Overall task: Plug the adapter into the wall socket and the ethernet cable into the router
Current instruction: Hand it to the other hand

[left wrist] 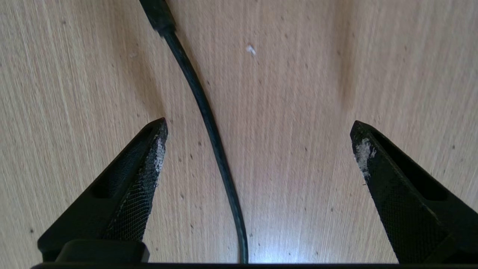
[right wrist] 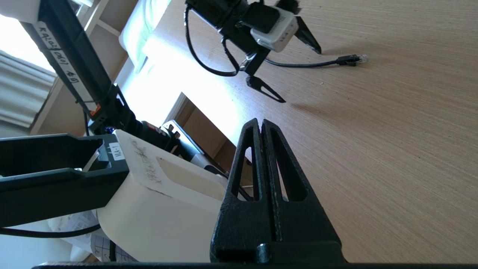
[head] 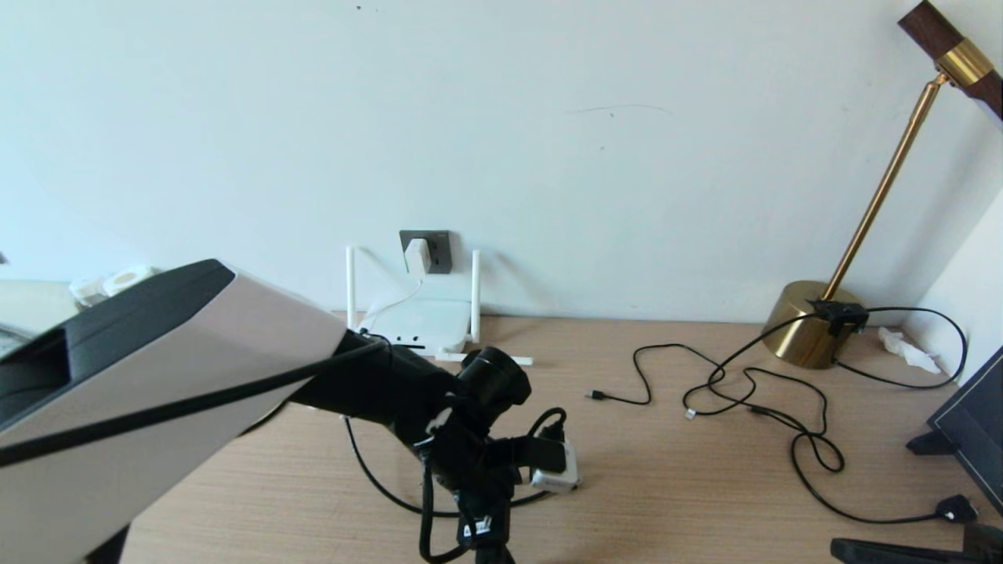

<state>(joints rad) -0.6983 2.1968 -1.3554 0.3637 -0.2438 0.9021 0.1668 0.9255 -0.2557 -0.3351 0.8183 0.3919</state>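
Observation:
The white adapter (head: 417,254) sits in the dark grey wall socket (head: 436,249), and its thin cord runs down to the white router (head: 415,323) by the wall. The black ethernet cable (left wrist: 209,123) lies on the desk. Its clear plug (right wrist: 357,58) rests free, apart from the router. My left gripper (left wrist: 259,125) hangs open just above the desk and straddles the cable behind its boot (left wrist: 158,15). In the right wrist view the left gripper (right wrist: 301,76) shows spread over the cable. My right gripper (right wrist: 260,123) is shut and empty, low over the desk.
My left arm (head: 196,376) fills the near left of the head view. A brass lamp base (head: 807,325) stands at the right, with thin black cables (head: 744,392) looping over the desk. A dark frame (head: 972,423) sits at the right edge.

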